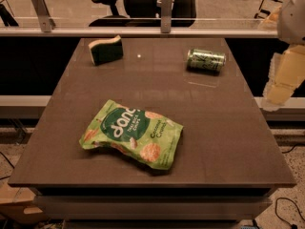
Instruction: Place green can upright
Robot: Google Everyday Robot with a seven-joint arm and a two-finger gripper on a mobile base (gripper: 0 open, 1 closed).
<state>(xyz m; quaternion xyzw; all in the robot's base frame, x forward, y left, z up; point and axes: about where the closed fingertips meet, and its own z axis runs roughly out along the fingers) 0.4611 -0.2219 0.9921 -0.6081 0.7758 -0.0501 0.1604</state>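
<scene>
Three things: green can (205, 60) lying down near far right corner, sponge (106, 50) far left, snack bag (131, 132) in front. Off the right edge hangs the gripper (281, 82); it is open, but I cannot tell how far.

- End effector (280, 82) hangs off the right side of the desk (228, 142), a pale shape. The arm (293, 13) above it is sliced by the frame's right edge.
- Green can (205, 60), on its side at the far right of the desk: lettering too small to read, underside hidden.
- Office chair (143, 1) behind the rail: the top edge cuts off its back.
- Snack bag (132, 134): small print smeared, unreadable.
- Cable (286, 213), bottom right, runs out of frame.
</scene>
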